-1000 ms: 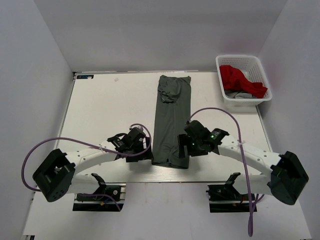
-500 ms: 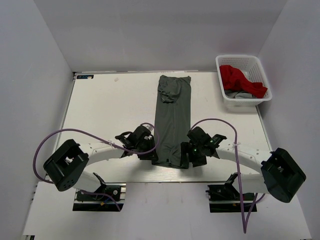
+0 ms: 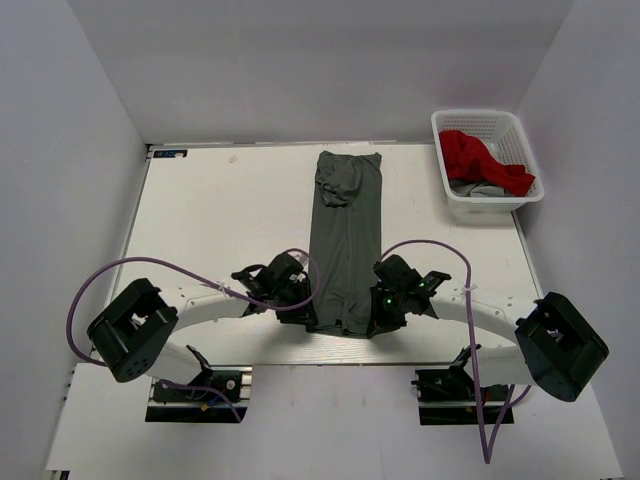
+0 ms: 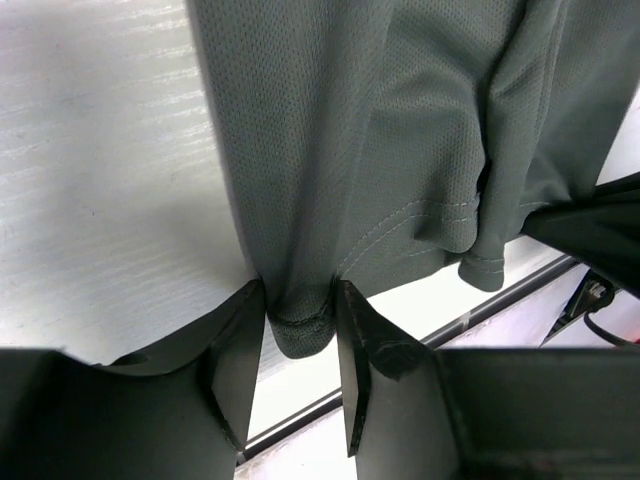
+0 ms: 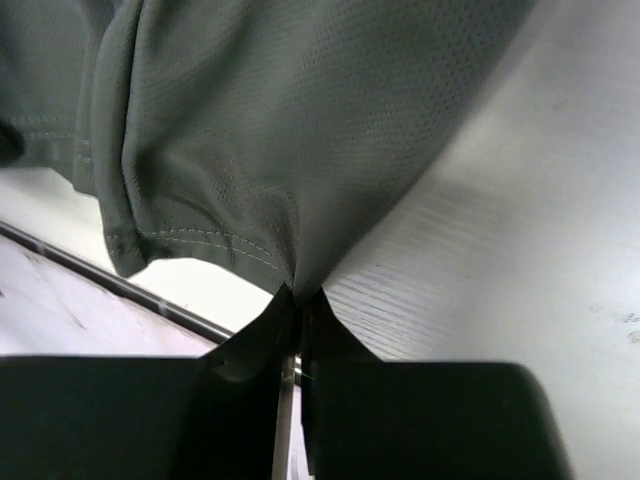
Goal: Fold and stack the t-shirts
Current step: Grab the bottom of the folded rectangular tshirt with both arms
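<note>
Cloth is caught at both near corners of the olive-grey t-shirt [image 3: 345, 240], which lies as a long narrow strip down the middle of the table [image 3: 220, 220], from the far edge to the near edge. The left gripper [image 4: 299, 305] clamps a bunched fold of the near-left hem. The right gripper [image 5: 297, 300] is squeezed almost flat on the near-right corner.

I judge the step to be folding the near end over onto the far end. Done well, both corners rise together and level, the hem stays lightly taut between them, and they travel straight along the strip so the edges line up.

Neither wrist view shows whether each pinch holds every layer or only the upper ones. From above, the wrists hide the fingertips. A rumpled lump [image 3: 335, 185] near the far end may be a sleeve. The red t-shirt [image 3: 475, 155] sits in the basket [image 3: 441, 150] at the far right, over something grey [image 3: 480, 188] that I cannot identify.
</note>
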Controlling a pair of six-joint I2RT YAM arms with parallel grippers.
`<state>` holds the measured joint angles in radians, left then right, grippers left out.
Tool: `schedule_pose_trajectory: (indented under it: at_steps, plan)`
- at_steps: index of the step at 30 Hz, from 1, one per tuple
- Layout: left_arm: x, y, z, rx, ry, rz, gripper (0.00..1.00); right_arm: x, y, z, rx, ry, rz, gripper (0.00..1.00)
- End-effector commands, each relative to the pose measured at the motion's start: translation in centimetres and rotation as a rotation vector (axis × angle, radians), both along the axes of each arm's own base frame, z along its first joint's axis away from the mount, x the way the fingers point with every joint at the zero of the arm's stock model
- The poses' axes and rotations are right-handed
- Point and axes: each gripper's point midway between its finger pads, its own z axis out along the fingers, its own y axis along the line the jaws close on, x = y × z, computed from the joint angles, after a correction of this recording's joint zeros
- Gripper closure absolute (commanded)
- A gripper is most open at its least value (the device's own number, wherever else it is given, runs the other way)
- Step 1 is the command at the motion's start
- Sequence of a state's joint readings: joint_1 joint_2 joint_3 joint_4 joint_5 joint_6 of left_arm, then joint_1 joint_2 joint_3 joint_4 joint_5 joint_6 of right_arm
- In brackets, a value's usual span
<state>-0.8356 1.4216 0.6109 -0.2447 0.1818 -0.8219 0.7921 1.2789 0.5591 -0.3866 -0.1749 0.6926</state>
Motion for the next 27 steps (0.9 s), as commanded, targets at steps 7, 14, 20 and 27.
schedule_pose_trajectory:
  at_steps: [7,14,20,27]
  plan:
    - [-2.8,2.0,-0.7,0.056,0.057,-0.049,0.53,-0.1,0.3,-0.1,0.016,0.007,0.006,1.00]
    - [-2.9,1.4,-1.8,0.044,0.081,-0.064,0.55,-0.1,0.8,0.0,0.043,0.002,0.035,1.00]
    - [-1.6,0.4,-1.5,0.038,0.047,-0.063,0.97,-0.2,0.9,0.3,0.058,-0.010,0.062,1.00]
    - [0.2,-0.8,1.2,-0.002,-0.038,-0.064,1.00,1.5,0.4,1.8,0.025,-0.092,0.040,1.00]
